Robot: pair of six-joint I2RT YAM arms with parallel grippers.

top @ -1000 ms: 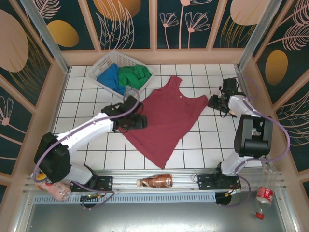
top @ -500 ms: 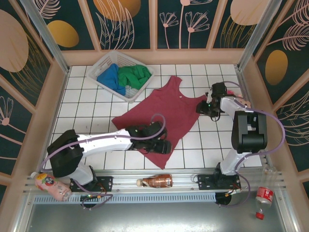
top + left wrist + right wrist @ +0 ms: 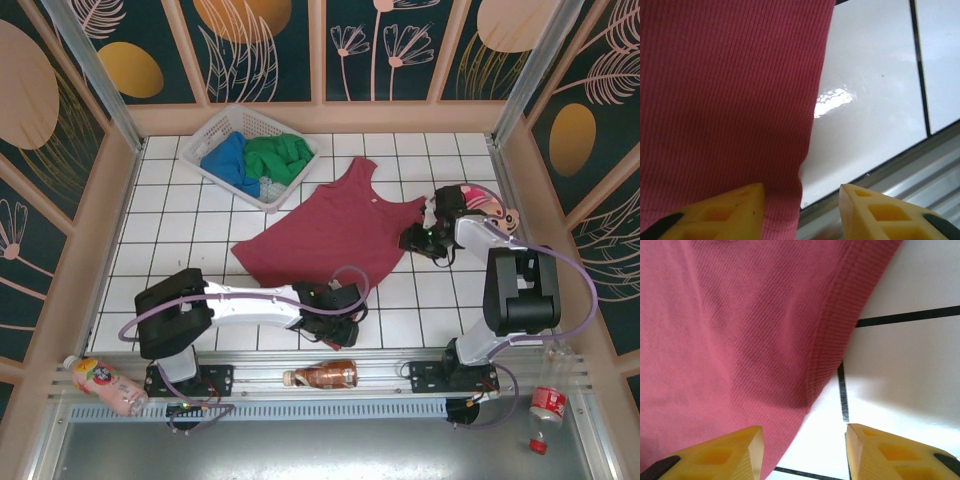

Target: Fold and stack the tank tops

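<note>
The maroon-red tank top [image 3: 340, 235] lies spread flat on the white tiled table, straps toward the back. My left gripper [image 3: 340, 318] is low over its near hem corner. In the left wrist view the yellow fingers [image 3: 730, 210] stand open, straddling the hem edge [image 3: 785, 200], and the left one is over cloth. My right gripper [image 3: 418, 240] hovers at the top's right shoulder edge. It is open, with the ribbed armhole edge [image 3: 832, 350] running between its fingers [image 3: 890, 455]. The green tank top [image 3: 280, 155] and the blue tank top [image 3: 228, 160] sit crumpled in the basket.
The white lattice basket [image 3: 215, 128] stands at the back left. A brown bottle [image 3: 325, 375] lies on the metal rail at the near edge, close to my left gripper. A pink bottle [image 3: 100, 382] lies at the near left and a red-capped bottle [image 3: 545, 405] at the near right. Wooden walls enclose the table.
My left arm swung from the top's left side to its near hem corner and its jaws narrowed. My right gripper slid left onto the shoulder edge.
</note>
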